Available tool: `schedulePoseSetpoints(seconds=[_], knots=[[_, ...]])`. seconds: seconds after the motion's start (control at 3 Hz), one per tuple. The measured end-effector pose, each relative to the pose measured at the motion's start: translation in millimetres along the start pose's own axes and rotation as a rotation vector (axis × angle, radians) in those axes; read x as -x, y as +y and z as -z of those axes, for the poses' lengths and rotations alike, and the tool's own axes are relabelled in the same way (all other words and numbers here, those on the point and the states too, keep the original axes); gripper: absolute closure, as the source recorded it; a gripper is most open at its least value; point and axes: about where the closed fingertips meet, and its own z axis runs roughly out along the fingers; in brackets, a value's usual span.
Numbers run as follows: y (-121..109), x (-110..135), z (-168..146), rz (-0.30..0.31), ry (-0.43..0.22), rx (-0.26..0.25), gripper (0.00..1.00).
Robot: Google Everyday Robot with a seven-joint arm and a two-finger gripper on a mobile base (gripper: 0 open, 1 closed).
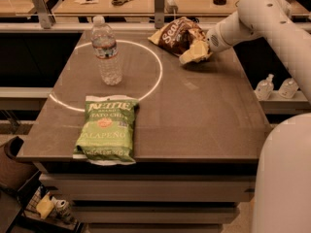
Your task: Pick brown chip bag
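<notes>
Three items, one at our gripper

Nearest to us, a green jalapeño chip bag (106, 130) lies flat at the front left of the table (204, 115). Behind it we see a water bottle (108, 52) standing upright inside a white ring (158, 76) marked on the tabletop. At the far edge, right of the bottle, our gripper (194, 53) is closing on the lower right edge of the brown chip bag (176, 34), which tilts up just to its left.

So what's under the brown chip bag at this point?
Only the dark table top shows around the brown chip bag, at the back right. The gripper sits against the bag's lower right edge and covers that part; the bag's left part rests on the table.
</notes>
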Motion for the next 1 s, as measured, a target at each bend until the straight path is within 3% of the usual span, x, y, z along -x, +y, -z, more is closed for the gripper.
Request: schedulePoseSetpoints(seconds=[1.0], knots=[[4.3,-2.1,-9.3,0.001,0.008,0.012,0.88]])
